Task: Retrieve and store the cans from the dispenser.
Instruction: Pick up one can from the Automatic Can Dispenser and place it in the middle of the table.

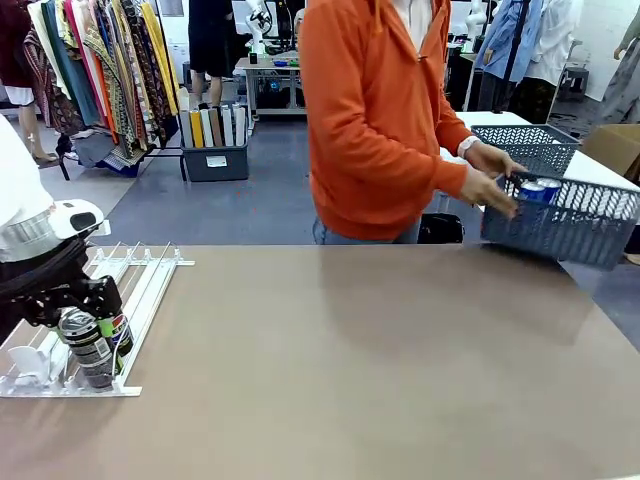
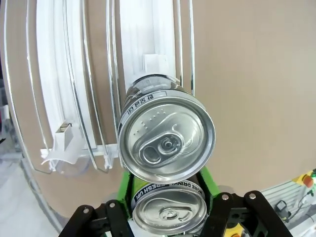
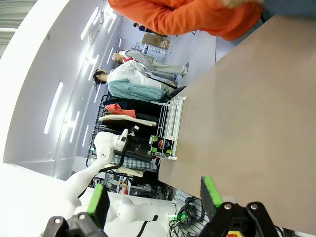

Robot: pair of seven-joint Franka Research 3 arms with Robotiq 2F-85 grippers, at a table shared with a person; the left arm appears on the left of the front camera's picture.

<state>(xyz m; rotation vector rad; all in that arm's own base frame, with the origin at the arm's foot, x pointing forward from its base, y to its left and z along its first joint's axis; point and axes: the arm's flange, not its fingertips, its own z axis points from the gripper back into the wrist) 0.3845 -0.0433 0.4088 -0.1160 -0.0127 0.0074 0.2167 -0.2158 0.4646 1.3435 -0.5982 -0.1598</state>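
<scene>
Your left pincer (image 2: 166,183) has its green pads pressed to the sides of a dark, silver-topped can (image 2: 170,212) near the stop end of the white dispenser (image 1: 140,285). It grips the body, not the rim, so the can should come away upright. A second can (image 2: 167,138) crowds it in the same lane. Its top overlaps the gripped one from the wrist camera, so you cannot quite tell whether the two touch. Across the worktop (image 1: 380,370), a person's hand (image 1: 490,188) steadies a blue-grey basket (image 1: 585,228) at the far right edge. Blue cans (image 1: 540,190) already sit inside, so it is evidently the storing place. Your right pincer (image 3: 153,200) hangs with pads wide apart, holding nothing, well clear of the dispenser.
</scene>
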